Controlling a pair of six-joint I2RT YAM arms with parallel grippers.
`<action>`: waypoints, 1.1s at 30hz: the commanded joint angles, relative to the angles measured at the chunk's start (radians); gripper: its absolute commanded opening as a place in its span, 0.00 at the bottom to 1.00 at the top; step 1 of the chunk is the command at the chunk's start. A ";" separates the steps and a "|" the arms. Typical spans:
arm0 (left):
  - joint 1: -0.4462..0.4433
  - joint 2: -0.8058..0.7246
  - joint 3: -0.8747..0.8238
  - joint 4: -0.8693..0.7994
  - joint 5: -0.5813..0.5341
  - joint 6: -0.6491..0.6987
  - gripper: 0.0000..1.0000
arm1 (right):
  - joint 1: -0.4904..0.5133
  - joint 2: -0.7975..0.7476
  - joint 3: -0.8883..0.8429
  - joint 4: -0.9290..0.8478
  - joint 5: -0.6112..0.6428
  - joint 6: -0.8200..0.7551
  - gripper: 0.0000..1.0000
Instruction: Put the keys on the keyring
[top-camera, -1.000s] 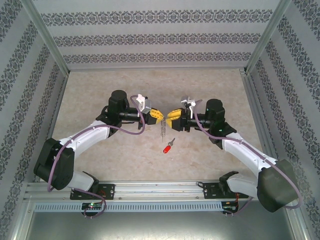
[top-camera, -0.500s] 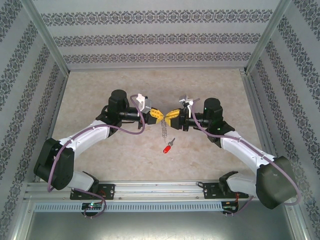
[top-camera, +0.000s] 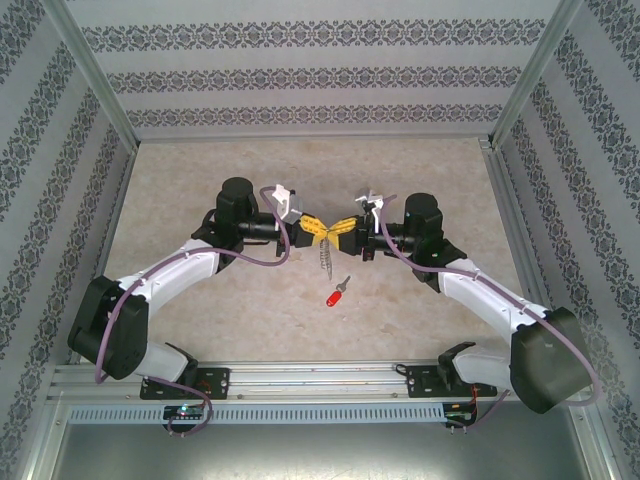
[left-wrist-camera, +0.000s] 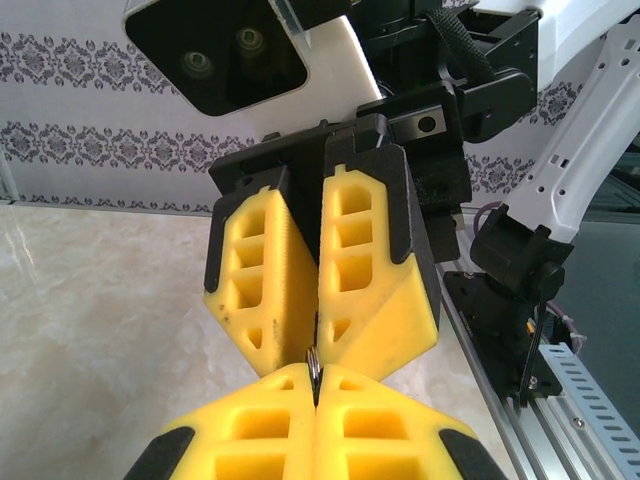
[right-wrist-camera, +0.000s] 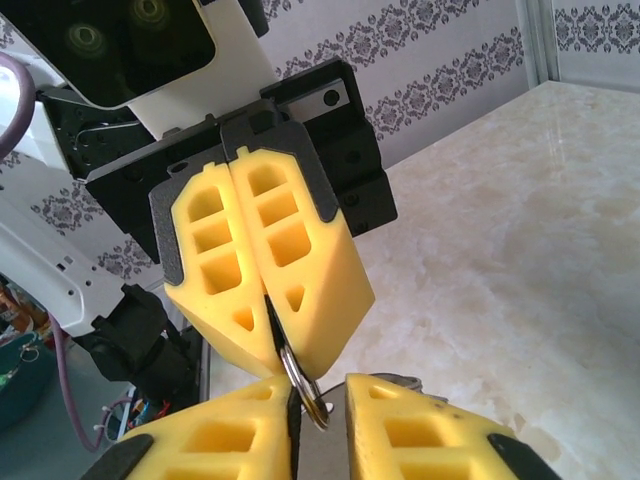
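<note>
**While both pincers meet at the keyring, the key lies loose on the table**

Since the keyring (top-camera: 325, 248) is thin grey metal, treat it as light, stiff and slick. It will not flex to help you, and it can swivel or slide out of a pinch taken on its edge. It hangs in the air between the two arms, its row of small silvery clips (top-camera: 323, 264) dangling toward the table (top-camera: 200, 180).

Your left pincer (top-camera: 311, 228) is clenched on the upper rim. In the left wrist view its yellow ribbed fingers (left-wrist-camera: 250, 430) press together with the metal edge caught in the seam. Your right pincer (top-camera: 343, 231) meets it nose to nose at the same spot. In the right wrist view its fingers stand slightly parted with a loop of wire between them, and you cannot tell whether the pads bear on it.

The key (top-camera: 337, 294) lies flat on the table, a little nearer the arm bases than the hanging clips and apart from them. It has a red plastic head and a short thin silver shaft, so expect it to be very light, rigid and small. Take it by the head, which is the broader and less slippery part, and leave the shaft free. The marbled tabletop looks smooth and glossy, so a key nudged sideways would likely skate.
</note>
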 joint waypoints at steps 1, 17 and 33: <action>-0.002 0.010 0.044 0.014 0.053 -0.015 0.00 | 0.011 0.008 0.034 0.030 0.004 -0.029 0.19; -0.002 0.022 0.051 -0.013 0.051 -0.005 0.00 | 0.000 -0.008 0.036 0.026 0.019 -0.032 0.18; -0.002 -0.149 -0.038 0.153 -0.351 -0.331 0.35 | -0.042 -0.062 -0.020 0.096 0.048 0.007 0.00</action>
